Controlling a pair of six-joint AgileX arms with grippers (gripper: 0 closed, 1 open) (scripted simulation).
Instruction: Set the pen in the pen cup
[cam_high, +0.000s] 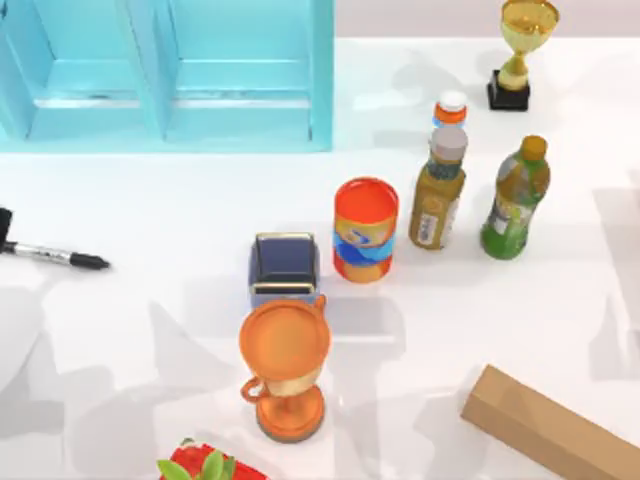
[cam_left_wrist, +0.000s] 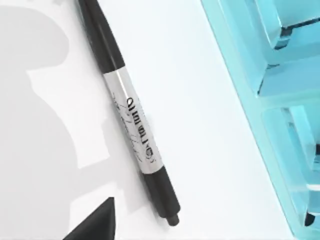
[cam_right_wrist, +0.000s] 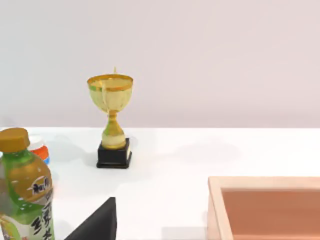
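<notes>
Pen first: the slim marker-like pen (cam_high: 55, 257) with its white-grey barrel and black cap and end lies flat on the white table (cam_high: 180, 200), far over at the left side, just in front of the pale turquoise shelf unit (cam_high: 170, 75). You will find nothing touching it along its barrel; at the extreme left edge of the top view a small dark shape sits right at its far end, and I cannot tell what that is.

Your target, the dark navy square-sided pen cup (cam_high: 284, 266) with the pale tan rim, stands upright near the middle of the table, mouth open to the top. It is hemmed in — the orange trophy cup (cam_high: 285, 370) stands just in front of it and the orange-red cylinder can with the blue band (cam_high: 365, 230) just beside it on the right. So I judge you will need a near-vertical drop to clear both neighbours.

Your left wrist camera looks down on the pen (cam_left_wrist: 132, 107) from close above, which suggests the left arm is poised over it for the pick; whether its fingers are spread or closed, you cannot tell. The right arm looks parked, facing the gold trophy on a black base (cam_right_wrist: 112, 120).
</notes>
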